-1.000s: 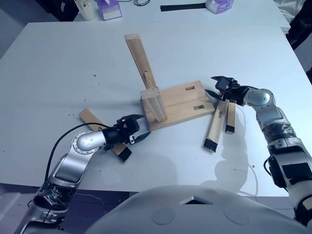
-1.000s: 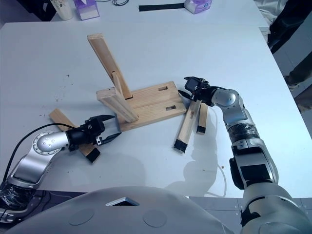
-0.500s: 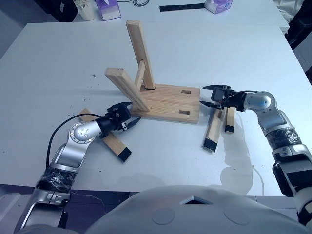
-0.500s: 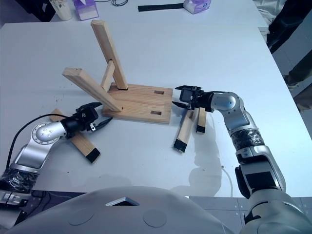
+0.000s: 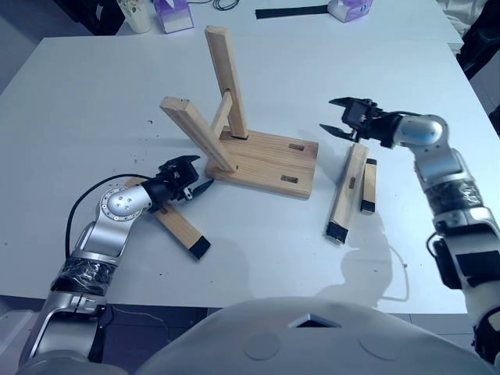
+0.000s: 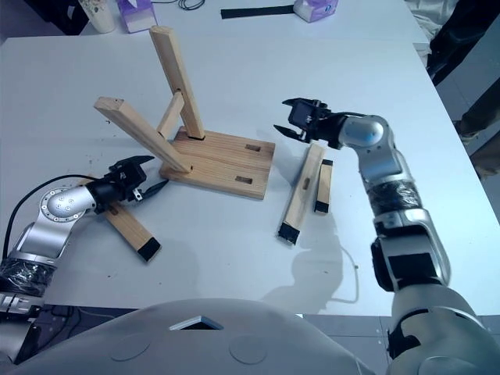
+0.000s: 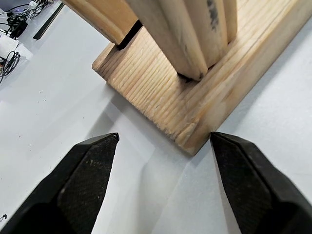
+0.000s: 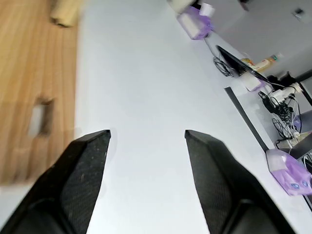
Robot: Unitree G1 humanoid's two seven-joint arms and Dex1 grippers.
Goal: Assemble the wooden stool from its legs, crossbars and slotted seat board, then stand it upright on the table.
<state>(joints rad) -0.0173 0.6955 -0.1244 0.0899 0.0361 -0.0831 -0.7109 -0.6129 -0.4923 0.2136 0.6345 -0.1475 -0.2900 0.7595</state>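
Change: the seat board (image 5: pixel 266 155) has turned on the table (image 5: pixel 94 94), still lying flat with its fitted parts pointing up. The right end effector (image 5: pixel 328 116) has lifted off the board's right edge. The left end effector (image 5: pixel 201 173) has drawn back to the board's near-left corner.
Left end effector: fingers apart, holding nothing, low and just beside the board corner.
Right end effector: fingers apart, holding nothing, above the table beyond the board's right side.
Stool so far: the board lies mid-table. An upright leg (image 5: pixel 226 78) and a slanted leg (image 5: pixel 191 133) are seated at its left end, joined by a fitted crossbar (image 5: pixel 223 117).
Count, seat board: one.
Count, legs: four, it seems. Two are fitted. One loose leg on the right (image 5: pixel 346 191) and one loose leg on the left (image 5: pixel 178 226) lie flat.
Count, crossbars: two, one fitted and one loose crossbar (image 5: pixel 368 187) just beside the right loose leg.
Count, free slots (image 5: pixel 295 146): two, at the board's right end.
Step in hand: likely fetching the right loose leg.
Doing it well: grip it mid-length, square its end to a slot, and steady the board with the left arm so it cannot slide or tip.
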